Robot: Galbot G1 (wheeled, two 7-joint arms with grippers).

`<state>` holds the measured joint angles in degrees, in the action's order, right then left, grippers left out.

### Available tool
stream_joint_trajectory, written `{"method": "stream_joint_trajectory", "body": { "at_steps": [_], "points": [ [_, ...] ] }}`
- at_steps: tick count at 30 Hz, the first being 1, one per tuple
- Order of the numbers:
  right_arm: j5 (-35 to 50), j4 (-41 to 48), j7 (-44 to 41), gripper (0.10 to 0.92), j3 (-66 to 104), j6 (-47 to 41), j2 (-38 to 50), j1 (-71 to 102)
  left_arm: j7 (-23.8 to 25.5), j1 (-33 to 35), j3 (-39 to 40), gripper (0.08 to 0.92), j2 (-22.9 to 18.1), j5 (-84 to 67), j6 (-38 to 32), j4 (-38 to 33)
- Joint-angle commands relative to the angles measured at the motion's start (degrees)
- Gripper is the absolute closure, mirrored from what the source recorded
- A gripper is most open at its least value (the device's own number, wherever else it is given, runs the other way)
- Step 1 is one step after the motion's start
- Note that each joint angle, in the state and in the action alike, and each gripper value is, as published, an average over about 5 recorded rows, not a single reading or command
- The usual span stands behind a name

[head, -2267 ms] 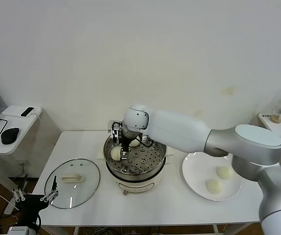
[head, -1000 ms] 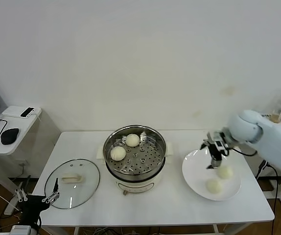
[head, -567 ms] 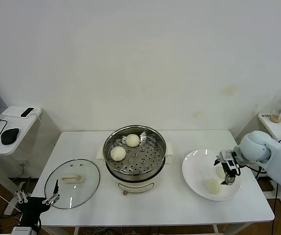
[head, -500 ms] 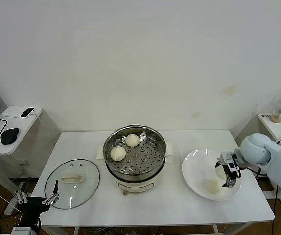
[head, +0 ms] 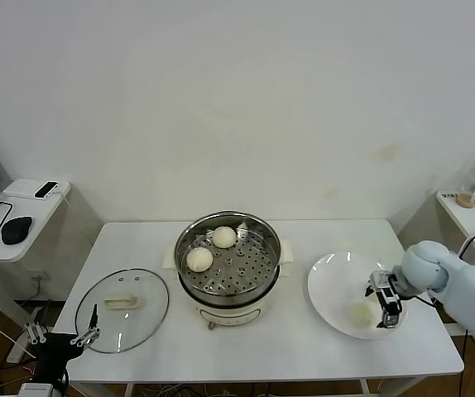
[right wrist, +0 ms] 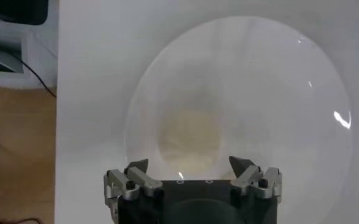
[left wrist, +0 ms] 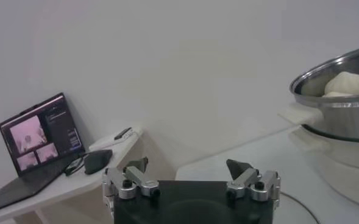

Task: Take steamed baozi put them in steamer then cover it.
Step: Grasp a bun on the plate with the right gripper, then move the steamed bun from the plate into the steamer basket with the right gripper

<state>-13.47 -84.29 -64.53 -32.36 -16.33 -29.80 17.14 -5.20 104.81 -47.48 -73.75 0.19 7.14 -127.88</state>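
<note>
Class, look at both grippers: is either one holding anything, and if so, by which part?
Nothing is held. The right gripper hangs open above a baozi on the plate; the left gripper is open and idle.

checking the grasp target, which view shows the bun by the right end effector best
The right wrist view: the bun lies on the plate ahead of the open right end effector. The head view shows it small, partly hidden by that end effector. The left wrist view misses it.

We see the white table carrying three things: the cover lying flat at our left, the steamer in the middle, the white plate at our right.
</note>
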Motion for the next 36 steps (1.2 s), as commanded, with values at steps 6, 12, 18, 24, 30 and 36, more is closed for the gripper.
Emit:
{"method": "stream_joint_trajectory", "body": {
  "at_steps": [6,12,18,24,30,36],
  "points": [
    [-1.0,1.9,0.6,0.206,1.0,-0.3,-3.0,2.3,0.0,0.0,-0.2,0.177,-0.2,0.0,0.0,0.1],
    [-0.5,1.9,0.6,0.291,0.5,-1.0,-2.8,1.4,0.0,0.1,0.0,0.177,-0.4,0.2,0.0,-0.1],
    [-0.1,1.9,-0.6,0.406,0.0,-0.7,-2.4,-0.8,0.0,0.1,0.0,0.177,-0.2,0.2,0.0,-0.5],
    [2.0,0.9,-3.3,0.426,1.7,-0.4,-1.6,-5.8,0.0,0.0,0.0,0.177,-0.1,0.2,0.1,-0.7],
    [5.0,0.4,-4.8,0.421,-0.2,-0.2,-1.5,-15.3,0.0,0.0,-0.1,0.177,0.1,0.1,0.0,-0.8],
    [8.3,2.1,-5.8,0.415,-7.5,-0.2,-5.5,-31.0,0.0,0.2,-0.5,0.177,0.2,-0.2,0.0,-1.2]
  ]
}}
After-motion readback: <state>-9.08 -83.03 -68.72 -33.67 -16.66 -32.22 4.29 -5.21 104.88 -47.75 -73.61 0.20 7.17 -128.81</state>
